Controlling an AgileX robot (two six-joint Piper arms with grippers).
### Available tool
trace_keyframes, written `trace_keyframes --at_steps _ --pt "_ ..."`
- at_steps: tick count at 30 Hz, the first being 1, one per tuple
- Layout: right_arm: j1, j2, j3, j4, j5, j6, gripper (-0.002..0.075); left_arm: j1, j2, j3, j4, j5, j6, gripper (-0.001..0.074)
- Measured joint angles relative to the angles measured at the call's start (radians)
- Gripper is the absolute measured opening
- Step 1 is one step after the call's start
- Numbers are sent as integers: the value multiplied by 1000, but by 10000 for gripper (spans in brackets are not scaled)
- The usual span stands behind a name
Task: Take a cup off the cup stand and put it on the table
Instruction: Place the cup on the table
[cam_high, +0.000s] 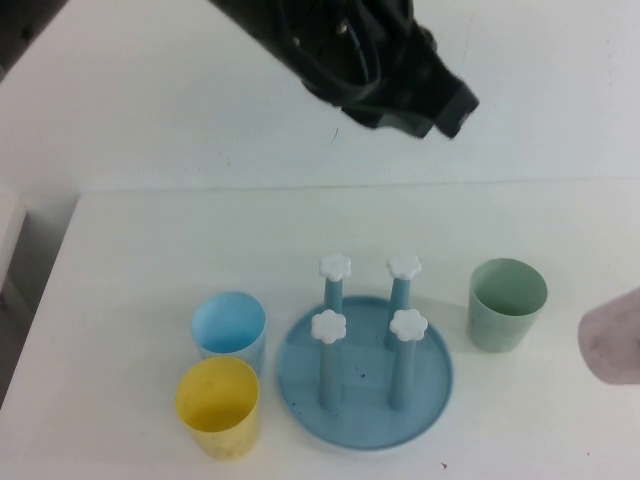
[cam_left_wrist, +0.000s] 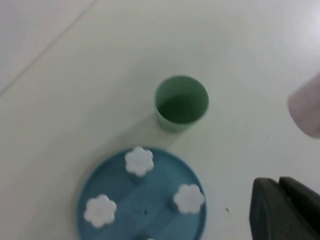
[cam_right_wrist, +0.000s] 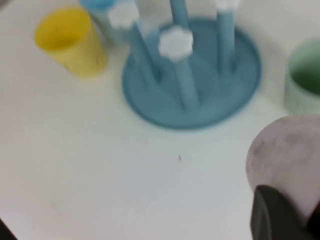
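Note:
The pale pink cup (cam_high: 612, 340) is off the stand, at the right edge of the high view, right of the green cup. In the right wrist view my right gripper (cam_right_wrist: 295, 212) is shut on the cup (cam_right_wrist: 287, 155), with a dark finger (cam_right_wrist: 274, 212) against its wall; whether the cup touches the table (cam_high: 150, 250) cannot be told. The blue cup stand (cam_high: 365, 385) has four bare posts with white flower caps. My left gripper (cam_high: 440, 105) is raised high over the far side of the table, shut and empty; it also shows in the left wrist view (cam_left_wrist: 287, 210).
A green cup (cam_high: 507, 303) stands upright just right of the stand. A light blue cup (cam_high: 229, 328) and a yellow cup (cam_high: 218, 405) stand left of it. The table's back edge meets a white wall.

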Motion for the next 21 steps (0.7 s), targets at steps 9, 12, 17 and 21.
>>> trace_keyframes --at_steps 9,12,17,21 --pt "210 303 -8 -176 -143 44 20 -24 -171 398 -42 0 -8 0" --pt "291 389 -10 -234 -223 83 20 -24 -224 513 -56 -4 -11 -1" --pt "330 508 -18 -286 -332 114 20 -24 -311 695 -58 -8 -12 -1" --pt "333 575 -34 -308 -355 119 20 -24 -374 780 -58 -12 -12 -1"
